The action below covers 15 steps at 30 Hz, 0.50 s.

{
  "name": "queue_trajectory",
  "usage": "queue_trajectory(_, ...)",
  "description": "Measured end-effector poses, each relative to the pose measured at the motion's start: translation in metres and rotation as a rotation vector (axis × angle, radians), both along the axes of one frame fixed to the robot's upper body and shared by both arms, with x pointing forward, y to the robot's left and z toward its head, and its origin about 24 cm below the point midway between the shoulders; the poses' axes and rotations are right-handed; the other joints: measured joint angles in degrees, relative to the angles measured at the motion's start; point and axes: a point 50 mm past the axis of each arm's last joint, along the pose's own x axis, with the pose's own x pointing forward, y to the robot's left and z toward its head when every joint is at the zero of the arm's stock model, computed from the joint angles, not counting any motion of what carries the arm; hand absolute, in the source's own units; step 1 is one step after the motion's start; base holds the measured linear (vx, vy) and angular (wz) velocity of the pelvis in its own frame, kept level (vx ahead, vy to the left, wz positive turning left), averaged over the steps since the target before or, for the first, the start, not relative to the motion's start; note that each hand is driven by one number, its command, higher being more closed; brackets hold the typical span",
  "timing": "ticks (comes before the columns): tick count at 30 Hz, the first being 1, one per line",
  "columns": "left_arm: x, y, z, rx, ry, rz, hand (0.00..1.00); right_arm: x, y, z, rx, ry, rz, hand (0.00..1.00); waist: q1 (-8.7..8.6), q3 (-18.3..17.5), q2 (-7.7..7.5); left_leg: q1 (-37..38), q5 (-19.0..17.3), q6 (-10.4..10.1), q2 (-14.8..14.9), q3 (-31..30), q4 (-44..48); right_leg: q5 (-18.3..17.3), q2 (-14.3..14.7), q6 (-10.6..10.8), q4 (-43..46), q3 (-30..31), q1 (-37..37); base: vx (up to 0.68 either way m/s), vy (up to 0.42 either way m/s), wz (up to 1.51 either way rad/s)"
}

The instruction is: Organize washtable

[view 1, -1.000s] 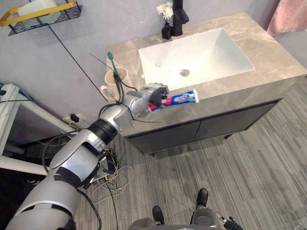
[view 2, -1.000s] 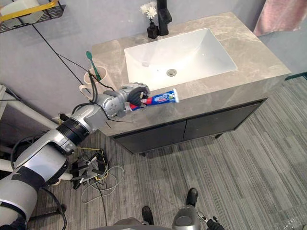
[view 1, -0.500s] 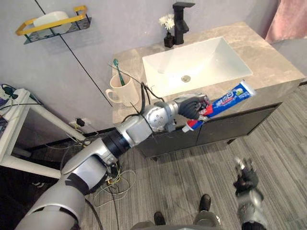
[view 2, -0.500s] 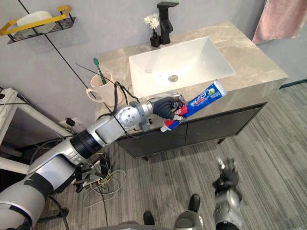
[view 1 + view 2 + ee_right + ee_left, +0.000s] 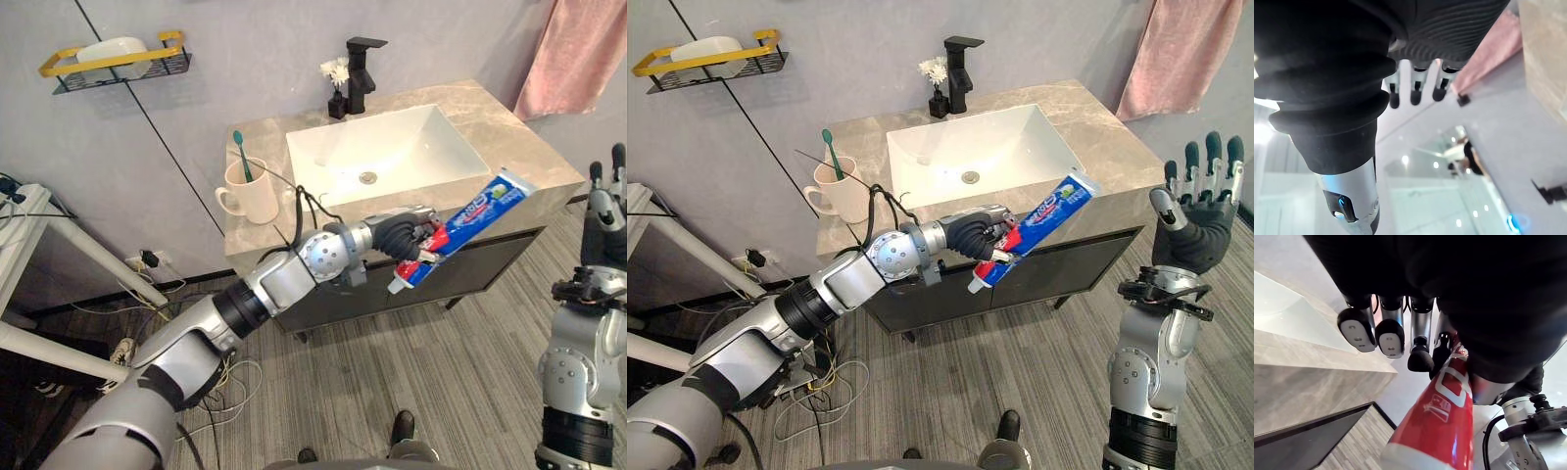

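Observation:
My left hand [image 5: 397,235] is shut on a blue, red and white toothpaste tube [image 5: 472,209]. It holds the tube in the air just in front of the front edge of the grey marble washtable [image 5: 495,116], cap end low and flat end tilted up to the right. In the left wrist view my fingers [image 5: 1391,331] curl over the red part of the tube [image 5: 1446,423]. My right hand [image 5: 1195,213] is raised at the right, off the counter, its fingers [image 5: 1413,93] straight and holding nothing.
A cream mug [image 5: 253,192] with a green toothbrush [image 5: 240,155] stands at the counter's left. The white basin [image 5: 392,147], a black faucet [image 5: 359,61] and a small flower vase [image 5: 338,90] lie behind. A wall shelf [image 5: 118,61], a pink towel [image 5: 568,49] and a white side table [image 5: 39,235] flank the washtable.
The camera has shifted. My left hand raised the tube it already held and carried it right, past the front edge. My right hand rose into view with straight fingers.

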Motion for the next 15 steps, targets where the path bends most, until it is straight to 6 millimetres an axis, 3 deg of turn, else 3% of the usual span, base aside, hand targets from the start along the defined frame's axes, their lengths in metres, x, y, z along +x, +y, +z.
queue_trajectory(7,0.007,0.018,-0.002,0.051,-0.003,0.042,1.0,0.0,0.027,-0.027,-0.042,0.145,0.259,0.0,0.13,-0.4,-0.68,-0.2,0.0,0.0,0.0,-0.3,0.1,0.0,0.0,0.0,0.0,-0.3,0.0,0.0,0.0,0.0)
queue_trajectory(15,0.01,0.027,-0.003,0.074,-0.021,0.075,1.0,-0.005,0.051,-0.053,-0.021,0.264,0.419,0.0,0.1,-0.7,-1.11,-0.8,0.0,0.0,0.1,-0.5,0.2,0.0,0.0,0.0,0.0,-0.4,0.0,-0.01,0.001,0.01)
